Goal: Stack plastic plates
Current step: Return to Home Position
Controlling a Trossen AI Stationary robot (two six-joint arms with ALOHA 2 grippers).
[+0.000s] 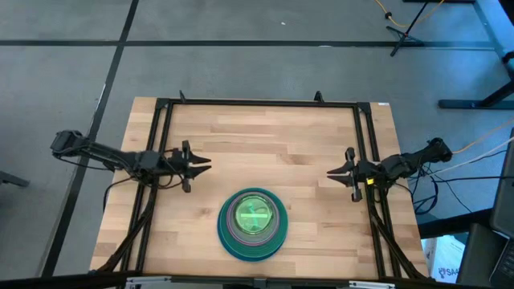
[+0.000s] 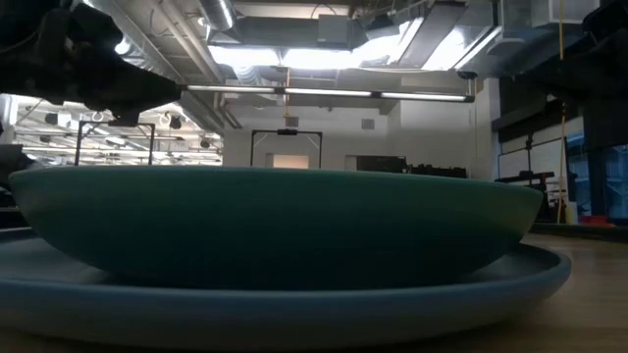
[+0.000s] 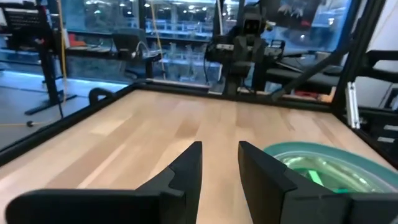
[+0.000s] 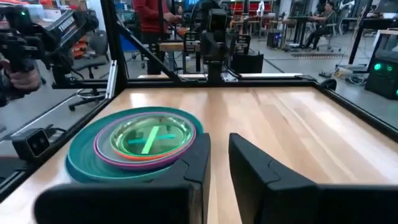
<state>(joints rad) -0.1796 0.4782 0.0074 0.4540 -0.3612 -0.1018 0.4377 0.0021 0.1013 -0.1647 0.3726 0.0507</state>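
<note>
The wooden table (image 1: 265,136) with its black frame carries a single stack of plastic plates (image 1: 252,223). The stack sits midway between the table's two sides, close to the edge at the bottom of the high view. The left arm (image 1: 112,156) lies over the table's left side and the right arm (image 1: 401,164) over its right side, and each points inward at the other.

The stack lies between the two tools but set off toward the near edge, well apart from both, and neither tool touches it. The plates nest by size. A wide blue bottom plate (image 4: 78,163) rests on the wood, and a deep teal-green plate (image 4: 93,134) sits inside it. Above these, a magenta rim (image 4: 99,148) and an orange rim (image 4: 146,163) show as thin bands. A small translucent green top plate (image 4: 149,138) glows brightly at the centre. In the low view the blue plate's rim and the teal-green plate's wall fill most of the picture.

The left tool (image 1: 207,164) hovers above bare wood with its fingers a narrow gap apart, holding nothing. The right tool (image 1: 331,171) faces it across the table, also narrowly parted and empty.
</note>
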